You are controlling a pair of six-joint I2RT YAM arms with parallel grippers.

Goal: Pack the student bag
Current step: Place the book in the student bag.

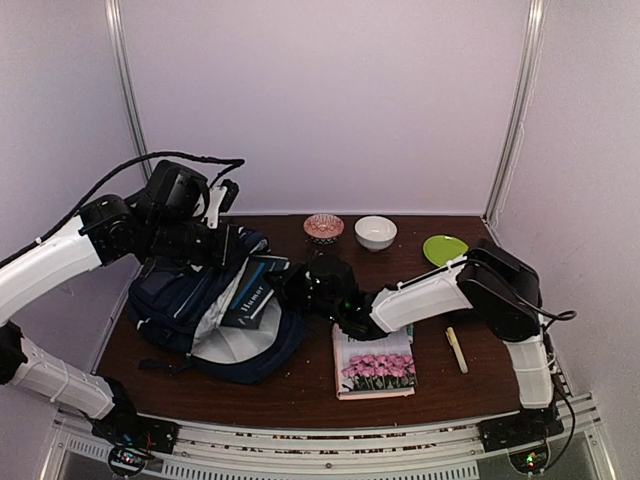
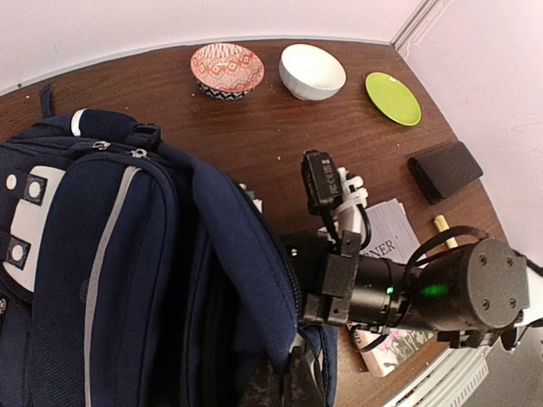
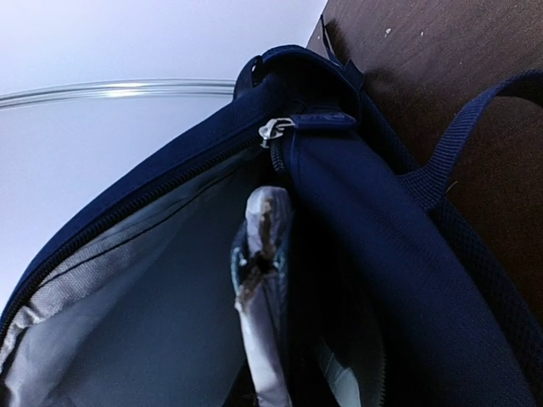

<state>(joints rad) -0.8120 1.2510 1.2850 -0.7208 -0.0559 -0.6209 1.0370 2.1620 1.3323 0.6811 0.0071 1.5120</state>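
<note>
The student bag [image 1: 190, 300], navy with white patches, lies at the table's left with its mouth open and its grey lining [image 3: 127, 322] showing. My left gripper [image 1: 215, 245] is at the bag's upper rim. In the left wrist view its fingers [image 2: 288, 381] are shut on the navy rim fabric [image 2: 254, 280]. My right gripper [image 1: 305, 285] reaches into the opening, shut on a dark teal book [image 1: 250, 298] that stands in the bag's mouth. The right wrist view shows that book edge-on [image 3: 265, 254], between the lining and the bag's navy wall [image 3: 407, 254].
A flower-covered book [image 1: 378, 370] and a yellow pen [image 1: 456, 350] lie near the front right. A red patterned bowl [image 1: 323, 227], a white bowl [image 1: 375, 232] and a green plate [image 1: 445, 249] stand along the back. A flat black case [image 2: 445, 170] lies by the right wall.
</note>
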